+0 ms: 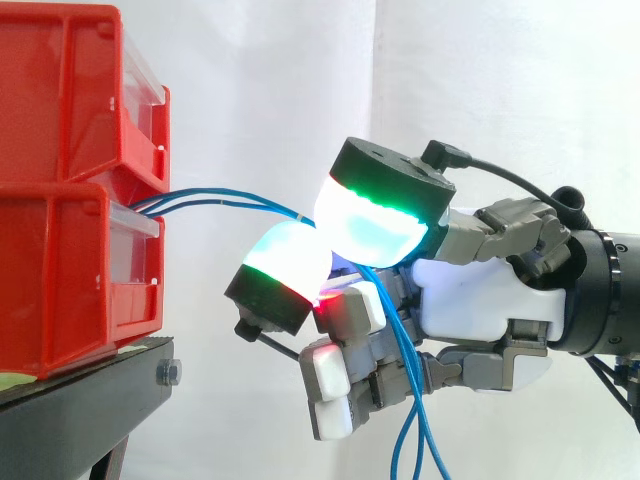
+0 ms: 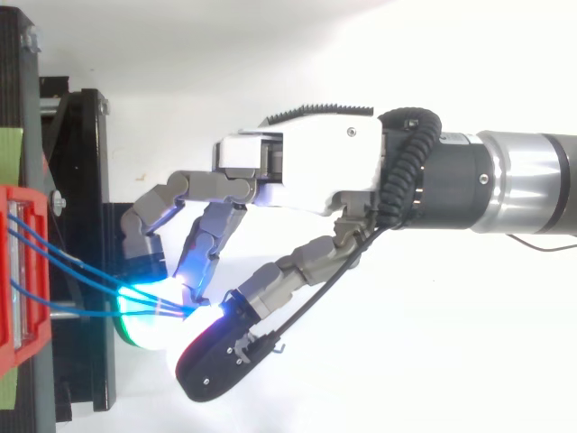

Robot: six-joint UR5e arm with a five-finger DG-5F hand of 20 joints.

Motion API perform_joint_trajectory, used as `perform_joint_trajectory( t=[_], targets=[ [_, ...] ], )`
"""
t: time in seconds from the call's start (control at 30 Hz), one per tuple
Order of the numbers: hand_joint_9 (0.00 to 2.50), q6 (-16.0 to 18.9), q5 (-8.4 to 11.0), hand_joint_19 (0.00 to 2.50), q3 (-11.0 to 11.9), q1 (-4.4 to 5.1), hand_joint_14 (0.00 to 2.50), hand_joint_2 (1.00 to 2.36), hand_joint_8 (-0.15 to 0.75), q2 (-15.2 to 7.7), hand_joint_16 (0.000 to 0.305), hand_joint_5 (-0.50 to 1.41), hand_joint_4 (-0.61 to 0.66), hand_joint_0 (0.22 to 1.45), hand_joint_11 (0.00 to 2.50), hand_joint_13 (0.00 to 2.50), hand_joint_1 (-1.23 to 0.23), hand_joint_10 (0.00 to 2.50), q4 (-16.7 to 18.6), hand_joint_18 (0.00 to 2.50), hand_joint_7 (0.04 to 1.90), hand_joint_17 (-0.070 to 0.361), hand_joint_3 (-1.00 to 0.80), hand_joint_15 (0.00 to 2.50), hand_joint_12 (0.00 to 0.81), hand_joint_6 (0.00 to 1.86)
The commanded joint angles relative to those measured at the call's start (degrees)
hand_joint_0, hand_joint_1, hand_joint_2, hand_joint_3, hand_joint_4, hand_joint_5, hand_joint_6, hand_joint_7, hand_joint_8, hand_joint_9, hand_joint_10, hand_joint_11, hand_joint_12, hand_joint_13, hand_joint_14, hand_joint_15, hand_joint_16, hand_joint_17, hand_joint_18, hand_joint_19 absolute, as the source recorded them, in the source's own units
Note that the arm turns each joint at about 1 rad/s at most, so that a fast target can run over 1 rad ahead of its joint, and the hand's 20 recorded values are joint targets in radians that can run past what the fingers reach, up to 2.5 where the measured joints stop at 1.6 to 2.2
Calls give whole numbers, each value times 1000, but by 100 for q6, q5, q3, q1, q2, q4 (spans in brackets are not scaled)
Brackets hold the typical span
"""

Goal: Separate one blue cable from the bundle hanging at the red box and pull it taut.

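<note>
Pinching the blue cables [image 1: 230, 197] between two glowing pads [image 1: 372, 228], the hand [image 1: 480, 300] hangs just right of the red bins [image 1: 60, 230], fingers curled. The cables leave the gap between upper and lower bin, run almost level to the pads, then drop in loose strands below the hand. From above, three strands converge at the pinch; whether all are gripped I cannot tell. The bins sit on a black stand [image 1: 90, 385]
</note>
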Motion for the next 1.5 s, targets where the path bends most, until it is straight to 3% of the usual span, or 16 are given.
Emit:
perform_joint_trajectory(
  t=[0.0, 0.07, 0.3, 0.53, 0.67, 1.07, 1.47],
  targets=[
    [1032, 0, 23, 524, 0, 11, 20, 1000, 386, -3, 43, -203, 241, 659, 860, 972, -783, 23, 4, 873, 1125, 96, -500, 534, 413, 833],
    [967, 0, 31, 526, 0, 2, 18, 1000, 382, -3, 47, -201, 242, 628, 823, 864, -634, 23, -5, 836, 1124, 105, -500, 500, 413, 825],
    [922, 0, 31, 576, 0, 11, 16, 1000, 371, -3, 50, -198, 234, 628, 782, 784, -442, 22, 4, 834, 1110, 113, -500, 485, 412, 807],
    [891, 0, 31, 573, 0, 20, 16, 1020, 385, -3, 51, -196, 245, 638, 785, 752, -581, 22, -5, 846, 1143, 115, -245, 480, 418, 795],
    [871, 0, 31, 573, 0, 20, 17, 1023, 390, 6, 51, -200, 253, 650, 793, 736, -662, 22, 13, 848, 1167, 115, -186, 473, 422, 802],
    [867, 0, 31, 571, 0, 20, 16, 1013, 379, -3, 50, -206, 250, 746, 840, 700, -808, 21, -23, 837, 1071, 114, -347, 469, 421, 810],
    [902, 0, 67, 514, -9, 46, 16, 1008, 386, -3, 47, -205, 241, 774, 877, 710, -815, 22, -14, 835, 1055, 105, -417, 459, 400, 803]
  ],
)
